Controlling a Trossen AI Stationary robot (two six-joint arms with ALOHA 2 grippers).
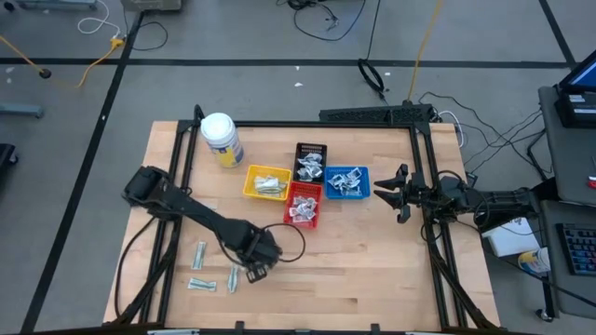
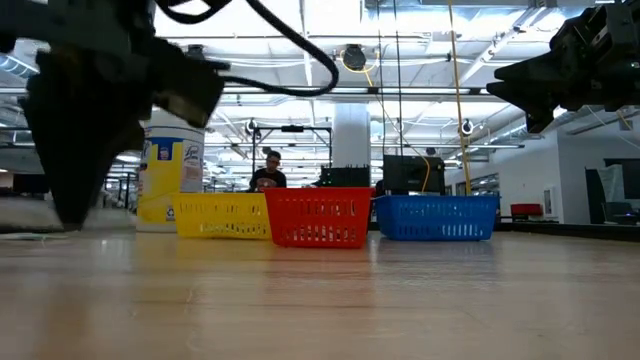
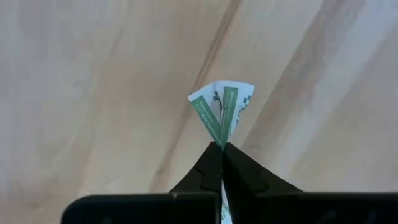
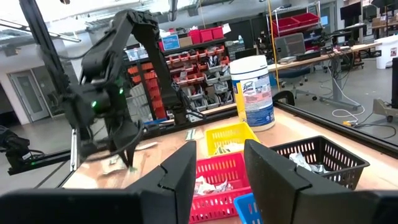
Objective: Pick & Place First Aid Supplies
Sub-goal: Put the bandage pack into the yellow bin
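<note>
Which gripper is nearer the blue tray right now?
Right. The right gripper hangs just beside the blue tray, jaws open; the left gripper is down among the loose packets, shut on one.

Wooden table point(image 1: 372, 270) bears trays point(image 1: 305, 182), jar point(image 1: 221, 138), packets point(image 1: 199, 268).

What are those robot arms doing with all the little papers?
The left gripper has pinched shut on a green-and-white packet down on the wooden table. A few more packets lie beside it. The yellow, red, blue and black trays already hold packets. The right gripper waits open beside the blue tray, holding nothing.
</note>
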